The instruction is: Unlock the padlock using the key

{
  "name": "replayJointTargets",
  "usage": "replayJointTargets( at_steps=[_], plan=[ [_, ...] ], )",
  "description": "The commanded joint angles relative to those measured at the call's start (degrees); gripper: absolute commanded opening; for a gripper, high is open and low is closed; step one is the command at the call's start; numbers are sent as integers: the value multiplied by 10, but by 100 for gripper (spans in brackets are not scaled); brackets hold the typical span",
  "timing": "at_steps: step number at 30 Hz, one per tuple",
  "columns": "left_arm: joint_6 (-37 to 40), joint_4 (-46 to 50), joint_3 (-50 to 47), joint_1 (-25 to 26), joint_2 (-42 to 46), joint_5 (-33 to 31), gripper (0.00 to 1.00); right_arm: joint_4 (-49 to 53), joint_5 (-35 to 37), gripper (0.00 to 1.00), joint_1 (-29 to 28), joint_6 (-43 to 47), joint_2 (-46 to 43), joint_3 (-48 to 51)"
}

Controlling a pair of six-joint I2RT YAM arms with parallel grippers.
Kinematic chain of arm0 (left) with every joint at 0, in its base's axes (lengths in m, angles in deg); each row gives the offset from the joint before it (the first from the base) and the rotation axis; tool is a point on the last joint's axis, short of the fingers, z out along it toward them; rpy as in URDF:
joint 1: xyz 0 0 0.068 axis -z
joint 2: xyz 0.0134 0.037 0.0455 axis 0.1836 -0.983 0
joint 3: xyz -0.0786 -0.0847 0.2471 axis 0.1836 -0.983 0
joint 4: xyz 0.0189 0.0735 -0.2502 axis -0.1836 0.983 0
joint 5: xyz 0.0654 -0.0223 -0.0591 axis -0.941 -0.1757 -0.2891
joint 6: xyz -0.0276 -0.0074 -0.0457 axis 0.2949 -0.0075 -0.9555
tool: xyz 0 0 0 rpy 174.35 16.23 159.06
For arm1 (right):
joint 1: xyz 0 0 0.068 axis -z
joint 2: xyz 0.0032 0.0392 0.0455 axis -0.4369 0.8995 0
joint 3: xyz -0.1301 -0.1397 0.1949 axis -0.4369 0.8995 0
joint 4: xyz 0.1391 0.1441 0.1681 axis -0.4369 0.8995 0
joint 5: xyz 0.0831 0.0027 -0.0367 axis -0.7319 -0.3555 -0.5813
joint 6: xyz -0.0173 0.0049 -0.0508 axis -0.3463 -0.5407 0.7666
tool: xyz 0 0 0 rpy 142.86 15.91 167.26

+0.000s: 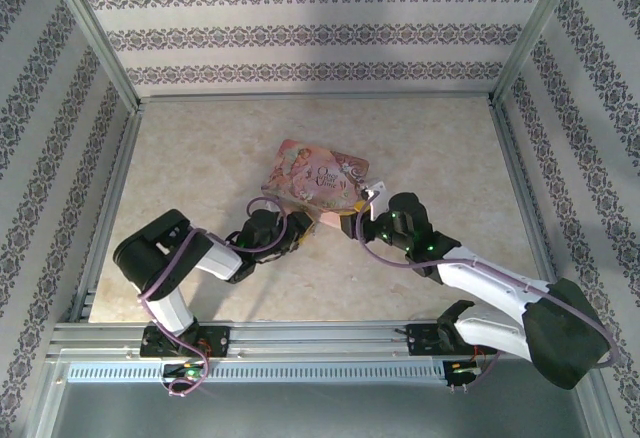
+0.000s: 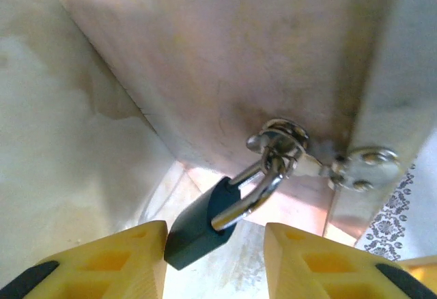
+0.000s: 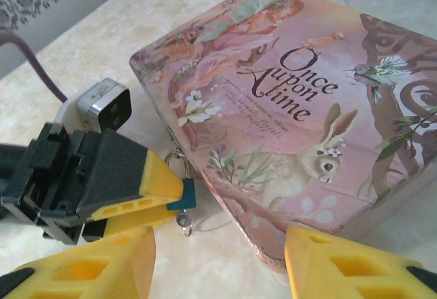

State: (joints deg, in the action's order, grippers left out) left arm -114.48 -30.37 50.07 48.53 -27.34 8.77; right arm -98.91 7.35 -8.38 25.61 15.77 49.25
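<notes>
The padlock (image 2: 194, 229) is a tiny dark blue body with a silvery shackle. It hangs from the metal hasp ring (image 2: 278, 142) on the front of the pink picture-printed box (image 3: 287, 101). A small silvery key (image 3: 183, 220) sticks out of the padlock's (image 3: 184, 194) underside. My left gripper (image 2: 215, 248) is open around the padlock; the lock body touches its left finger (image 2: 116, 261) and stands apart from the other. My right gripper (image 3: 218, 248) is open just in front of the box's corner, nothing between its yellow fingers (image 3: 95, 265).
The box (image 1: 315, 183) lies tilted in the middle of the beige table (image 1: 200, 158), with both grippers meeting at its near edge. The left arm's yellow fingers (image 3: 147, 186) and black wrist sit close to my right gripper's left finger. Patterned walls and metal rails enclose the table.
</notes>
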Motion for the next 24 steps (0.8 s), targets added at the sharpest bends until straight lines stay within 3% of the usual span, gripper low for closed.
replayJointTargets(
  at_steps=[1, 6, 8, 9, 14, 16, 19, 24],
  plan=[
    [29, 64, -15, 9, 58, -24, 46, 26, -41, 58, 13, -43, -4, -34],
    [82, 239, -18, 8, 192, -72, 53, 71, -64, 68, 25, -75, 3, -74],
    [112, 334, -15, 8, 267, -109, 57, 100, -61, 83, 31, -78, 7, -88],
    [128, 379, -9, 7, 300, -126, 60, 107, -59, 98, 35, -79, 8, -91],
    [221, 574, 32, -26, 447, -197, 74, 118, -53, 99, 61, -99, 12, -83],
    [247, 584, 36, -66, 473, -172, 77, 118, -49, 98, 70, -110, 15, -80],
    [280, 572, 50, -145, 467, -82, 80, 115, -51, 99, 81, -126, 19, -80],
    [374, 574, 125, -251, 364, 86, 82, 113, -100, 98, 107, -166, 56, -93]
  ],
)
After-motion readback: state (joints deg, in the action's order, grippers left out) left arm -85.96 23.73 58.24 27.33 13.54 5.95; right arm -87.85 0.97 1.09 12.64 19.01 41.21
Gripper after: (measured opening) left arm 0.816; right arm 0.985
